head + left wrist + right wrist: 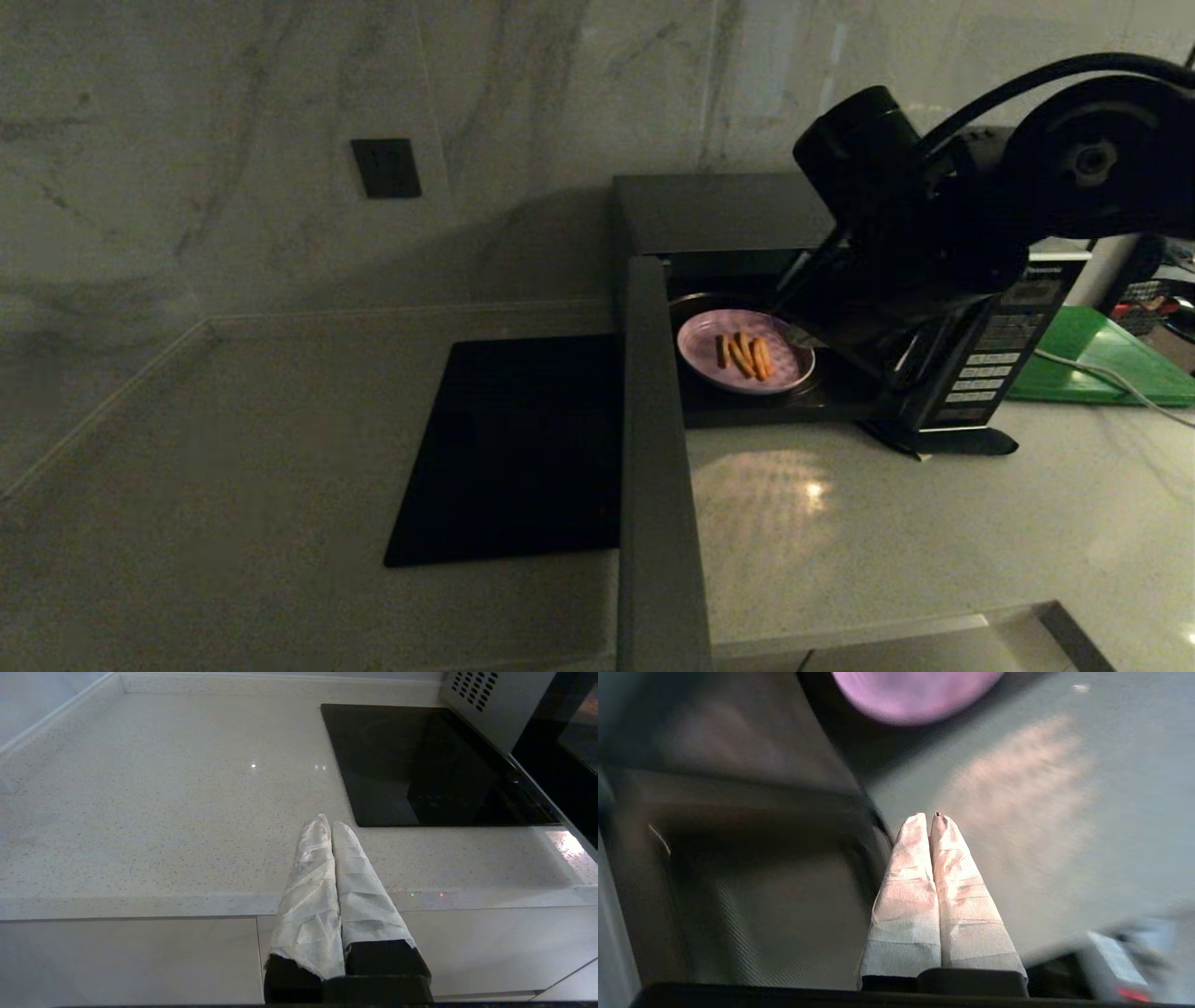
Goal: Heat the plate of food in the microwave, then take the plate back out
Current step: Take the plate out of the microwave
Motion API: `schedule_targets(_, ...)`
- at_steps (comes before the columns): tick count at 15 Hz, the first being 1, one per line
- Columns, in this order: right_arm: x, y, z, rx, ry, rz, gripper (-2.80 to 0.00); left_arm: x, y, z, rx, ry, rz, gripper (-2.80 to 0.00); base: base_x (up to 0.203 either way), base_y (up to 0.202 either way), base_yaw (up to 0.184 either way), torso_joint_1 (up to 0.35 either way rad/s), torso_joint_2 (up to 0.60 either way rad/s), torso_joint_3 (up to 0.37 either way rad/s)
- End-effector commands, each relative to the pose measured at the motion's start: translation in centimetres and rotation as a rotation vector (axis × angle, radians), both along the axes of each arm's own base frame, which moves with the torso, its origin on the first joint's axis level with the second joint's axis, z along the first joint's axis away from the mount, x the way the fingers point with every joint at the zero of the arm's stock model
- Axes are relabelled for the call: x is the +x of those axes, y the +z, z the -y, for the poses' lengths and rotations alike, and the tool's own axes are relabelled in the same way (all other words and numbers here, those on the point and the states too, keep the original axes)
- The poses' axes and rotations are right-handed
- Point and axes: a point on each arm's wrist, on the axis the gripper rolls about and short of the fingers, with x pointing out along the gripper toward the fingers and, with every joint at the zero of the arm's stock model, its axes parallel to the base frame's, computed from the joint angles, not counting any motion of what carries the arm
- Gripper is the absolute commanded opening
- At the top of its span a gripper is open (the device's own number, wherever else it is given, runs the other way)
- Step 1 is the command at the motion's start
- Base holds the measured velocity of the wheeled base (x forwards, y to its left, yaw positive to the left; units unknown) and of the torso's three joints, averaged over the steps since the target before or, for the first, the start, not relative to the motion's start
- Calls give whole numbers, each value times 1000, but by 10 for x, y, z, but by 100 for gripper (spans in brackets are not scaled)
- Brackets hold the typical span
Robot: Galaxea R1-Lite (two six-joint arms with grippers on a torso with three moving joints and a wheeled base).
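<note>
- Microwave [747,224] stands with its door [653,448] swung wide open.
- Plate of food [744,351] sits inside the microwave's cavity, just past the front sill.
- Right gripper [932,816] hangs by the microwave's opening, near the plate, its taped fingers pressed together and holding nothing.
- Left gripper [327,823] is parked over the counter [163,802], on the microwave's door side, its jaws also pressed together.

Black right arm [943,215] with round joint housings and a black cable; white-wrapped fingers [908,891] on black mounts.
</note>
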Motion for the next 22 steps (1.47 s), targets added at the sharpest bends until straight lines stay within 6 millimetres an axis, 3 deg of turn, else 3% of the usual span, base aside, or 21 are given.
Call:
schedule_targets(1, 17, -8, 14, 51, -92, 4, -280, 0, 0, 0, -1, 0, 1, -280, 0, 0, 0, 0, 0, 0)
schedule_targets(2, 21, -10, 25, 77, -131, -5, -280, 0, 0, 0, -1, 0, 1, -280, 0, 0, 0, 0, 0, 0)
schedule_targets(4, 31, -12, 49, 130, -169, -26, 0, 0, 0, 0, -1, 0, 1, -280, 0, 0, 0, 0, 0, 0)
schedule_targets(6, 31, -16, 65, 142, -174, -58, 0, 0, 0, 0, -1, 0, 1, -280, 0, 0, 0, 0, 0, 0)
schedule_targets(8, 27, -16, 64, 141, -174, -80, 0, 0, 0, 0, -1, 2, 1, -280, 0, 0, 0, 0, 0, 0)
schedule_targets(11, 9, -18, 59, 98, -134, -251, 0, 0, 0, 0, -1, 0, 1, -280, 0, 0, 0, 0, 0, 0)
schedule_targets(14, 16, -29, 55, 163, -102, -283, 0, 0, 0, 0, -1, 0, 1, -280, 0, 0, 0, 0, 0, 0)
schedule_targets(18, 33, -45, 53, 318, -128, -173, 0, 0, 0, 0, -1, 2, 1, -280, 0, 0, 0, 0, 0, 0)
schedule_targets(22, 48, -64, 54, 273, -160, -134, 0, 0, 0, 0, -1, 2, 1, -280, 0, 0, 0, 0, 0, 0)
